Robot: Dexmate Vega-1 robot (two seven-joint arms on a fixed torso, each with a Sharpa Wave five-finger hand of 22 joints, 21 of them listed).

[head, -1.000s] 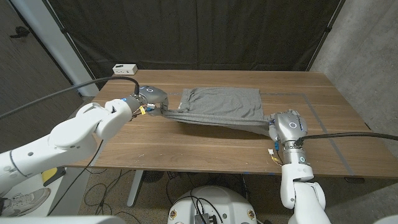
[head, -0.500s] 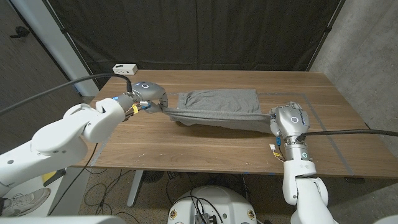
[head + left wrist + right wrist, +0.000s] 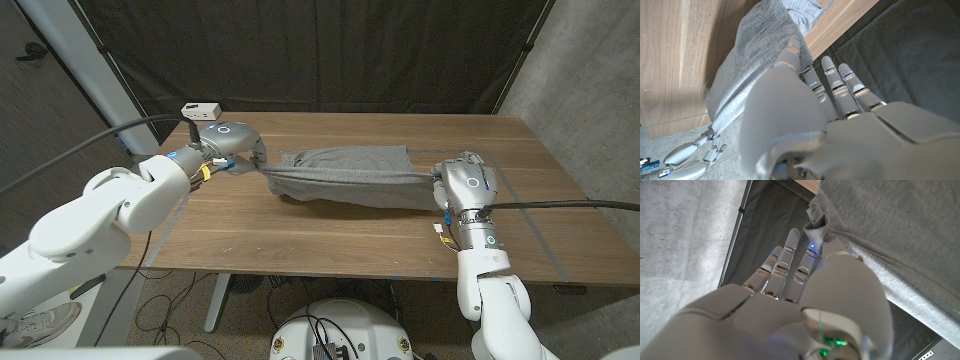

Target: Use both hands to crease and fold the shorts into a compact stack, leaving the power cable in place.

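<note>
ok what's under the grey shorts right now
The wooden table shows under the shorts, which both hands hold stretched, left hand and right hand. Whatever lies beneath the folded cloth is covered.

We see our left hand (image 3: 228, 140) at upper left and right hand (image 3: 462, 182) at right, both raised, each pinching cloth, arms stretched apart.

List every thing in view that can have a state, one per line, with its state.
shorts: partly folded, near edge lifted and stretched between both hands
left hand: pinching the shorts' left corner
right hand: pinching the shorts' right corner
white box: sitting at the table's far left corner
table: bearing the far part of the shorts
</note>
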